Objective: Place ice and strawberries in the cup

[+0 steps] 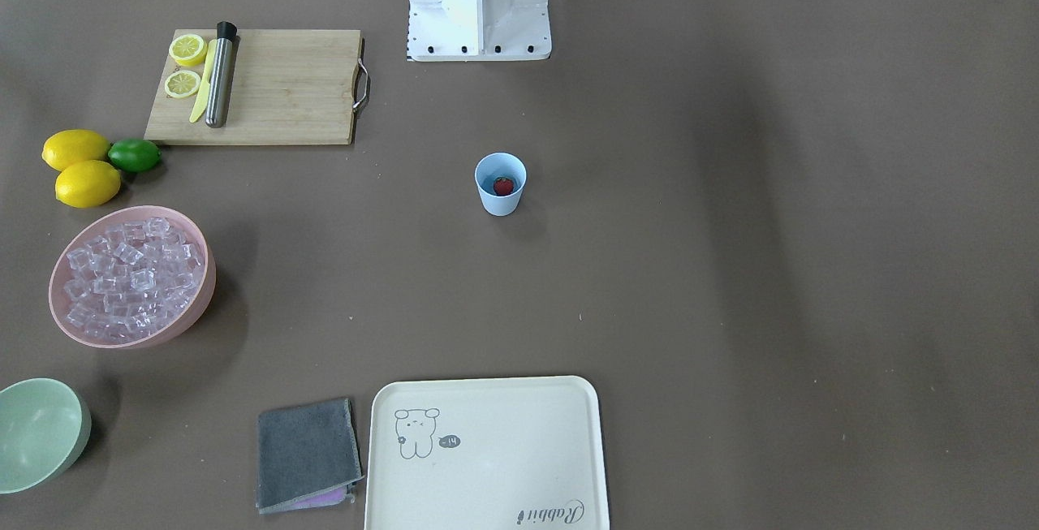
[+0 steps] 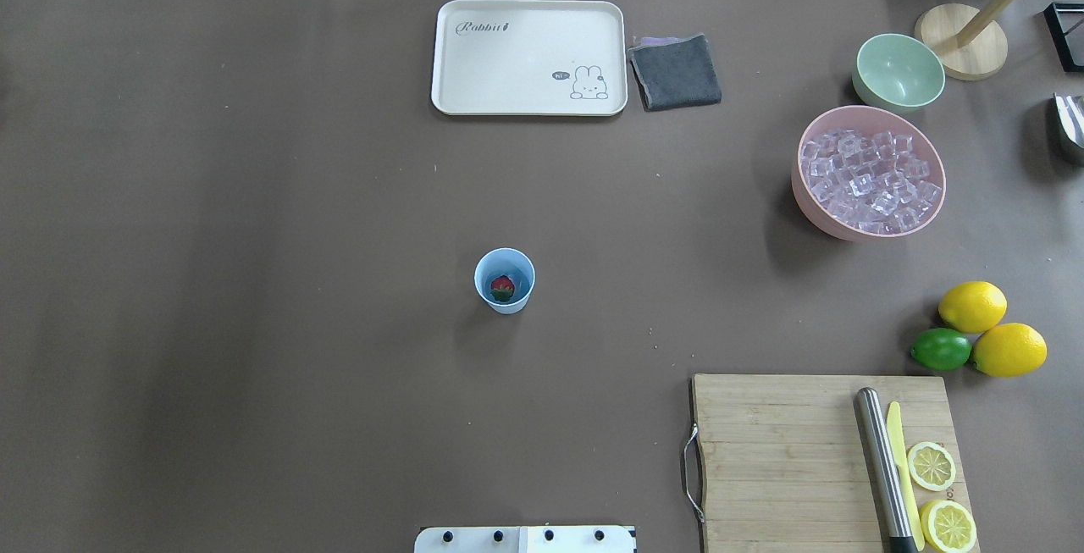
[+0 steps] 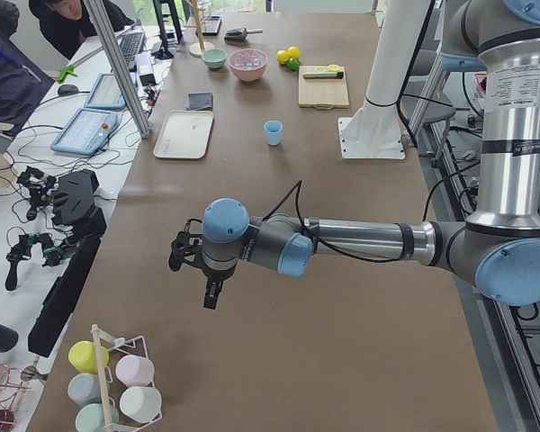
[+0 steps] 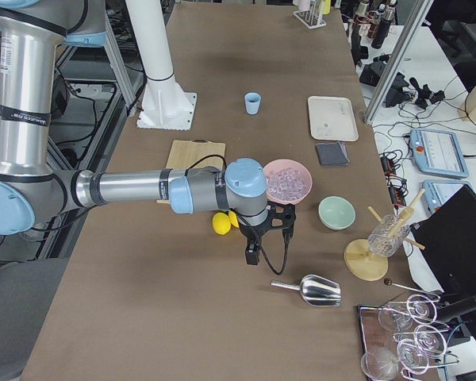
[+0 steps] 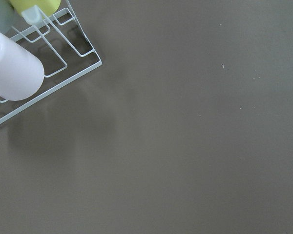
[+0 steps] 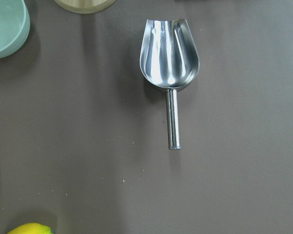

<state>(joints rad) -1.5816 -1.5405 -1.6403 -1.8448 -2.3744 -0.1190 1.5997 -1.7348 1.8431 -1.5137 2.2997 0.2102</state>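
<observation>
cup (image 1: 500,183): light blue, upright, alone mid tabletop (image 1: 730,270), in front of the robot base, well apart from everything else
strawberry (image 1: 504,186): inside the cup, on its bottom, red with green top
ice (image 1: 130,270): clear cubes heaped in pink bowl (image 1: 185,325), at the robot's right side of the tabletop, well apart from the cup
left tool (image 3: 212,293): shows only in the left side view, hangs above bare tabletop at the robot's left end, pointing down; wide open; nothing seen in it
right tool (image 4: 251,254): shows only in the right side view, hangs above the tabletop near the pink bowl and lemons (image 1: 75,148), pointing down; wide open
scoop (image 6: 170,53): steel, lying flat on the tabletop under the right wrist camera, apart from the right tool
green bowl (image 1: 40,433): pale, just beside the pink bowl, on its far side from the robot
lime (image 1: 135,155): touching the two lemons
cutting board (image 1: 284,88): wood, carries two lemon halves (image 1: 187,49), a yellow knife (image 1: 204,75) and a steel rod (image 1: 219,75)
tray (image 1: 487,465): cream, at the far edge opposite the robot
cloth (image 1: 307,453): grey, folded, just beside the tray
wire rack (image 5: 63,63): white, holds pastel cups, near the left tool
</observation>
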